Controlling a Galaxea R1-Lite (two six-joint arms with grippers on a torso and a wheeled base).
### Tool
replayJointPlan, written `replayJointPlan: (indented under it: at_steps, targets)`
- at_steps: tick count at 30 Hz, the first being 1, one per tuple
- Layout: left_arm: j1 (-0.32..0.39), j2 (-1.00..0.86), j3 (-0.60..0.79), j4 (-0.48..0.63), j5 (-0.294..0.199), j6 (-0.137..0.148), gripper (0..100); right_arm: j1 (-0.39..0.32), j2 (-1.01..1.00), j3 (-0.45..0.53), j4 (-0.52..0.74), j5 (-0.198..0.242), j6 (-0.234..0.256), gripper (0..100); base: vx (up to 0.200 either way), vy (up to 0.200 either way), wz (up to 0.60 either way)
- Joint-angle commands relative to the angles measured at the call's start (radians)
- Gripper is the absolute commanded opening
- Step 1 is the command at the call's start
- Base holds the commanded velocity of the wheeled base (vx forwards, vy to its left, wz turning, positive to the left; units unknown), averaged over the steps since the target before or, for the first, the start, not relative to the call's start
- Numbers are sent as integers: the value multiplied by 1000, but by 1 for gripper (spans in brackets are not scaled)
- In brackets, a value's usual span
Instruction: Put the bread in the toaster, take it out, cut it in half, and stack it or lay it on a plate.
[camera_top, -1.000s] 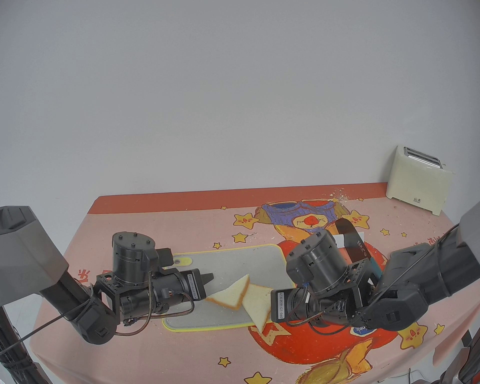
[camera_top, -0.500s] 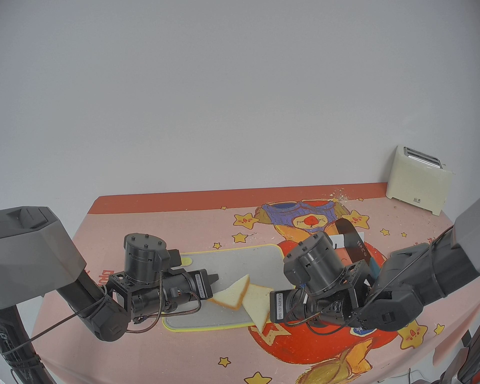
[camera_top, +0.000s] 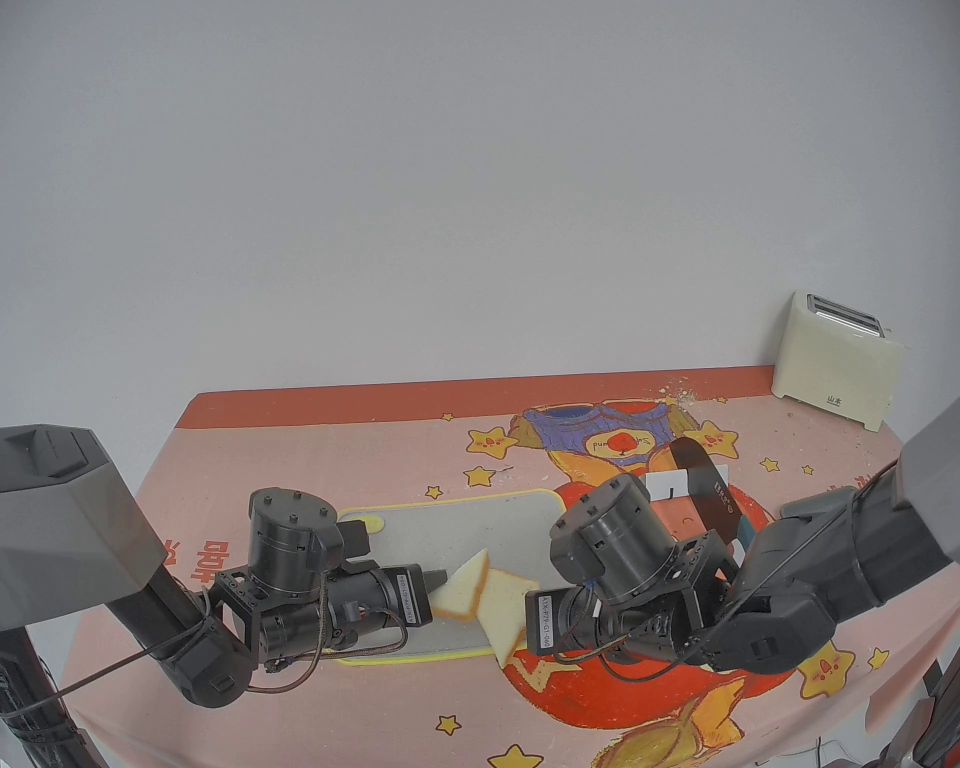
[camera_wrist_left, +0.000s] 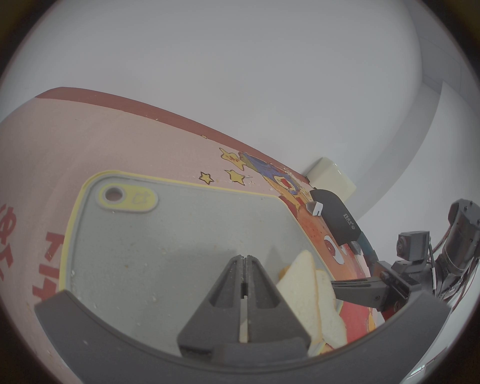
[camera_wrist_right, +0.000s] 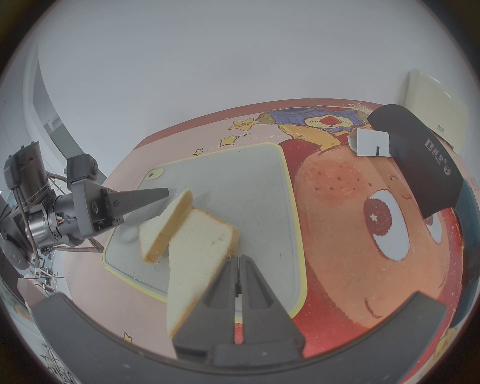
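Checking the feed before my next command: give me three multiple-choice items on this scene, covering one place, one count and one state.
1. Where does the toaster stand on the table?
A) near left corner B) far right corner C) middle
2. How many bread pieces lie at the cutting board?
A) one B) three C) two
3. How are the fingers of the left gripper?
A) shut B) wide open C) half open

Answers:
1 B: it stands at the far right corner, well away from the board.
2 C: there is a left half and a right half.
3 A: the fingers are pressed together, with the tip at the left half.
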Motion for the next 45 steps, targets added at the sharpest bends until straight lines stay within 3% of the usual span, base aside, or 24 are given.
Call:
replayJointPlan:
  at_steps: [1,10,22,33,45]
  targets:
    - [-1,6,10,14,0,-3,0,6,6,-2,-2,0,0,0,0,0,0]
    - [-4,-43,8,20,0,-5,0,11,27,-37,3,-1,0,0,0,0,0]
    - [-77,-84,18,21,10,-9,0,22,58,-64,6,-3,0,0,0,0,0]
    - [-73,-202,73,23,10,-9,0,20,58,-63,6,-3,7,0,0,0,0]
    - [-72,-193,80,23,10,-9,0,17,52,-63,6,-4,18,0,0,0,0]
